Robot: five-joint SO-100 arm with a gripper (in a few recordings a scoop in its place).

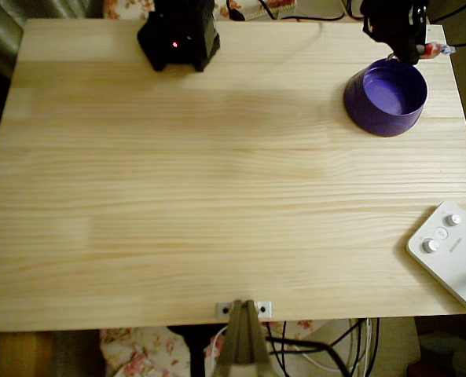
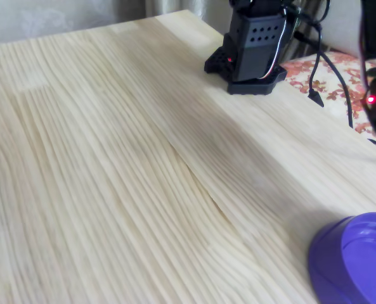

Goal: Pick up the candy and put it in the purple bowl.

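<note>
Table (image 1: 217,196) of pale pine planks, largely bare; glossy round purple plastic bowl (image 1: 385,97) at far right corner in overhead view, partly seen in fixed view (image 2: 356,259); black claw (image 1: 412,49) above its far rim, apparently pinching the small white-and-orange wrapped candy (image 1: 432,51), which pokes out beyond the rim; judgement: release here risks candy dropping outside bowl or off the table edge.

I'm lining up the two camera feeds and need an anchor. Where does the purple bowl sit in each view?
Overhead view: the purple bowl sits on the table near the upper right corner, just below the gripper.
Fixed view: the bowl is at the bottom right corner, cut off by the frame.
Shared landmark: the arm's black base, at the table's far edge.
</note>
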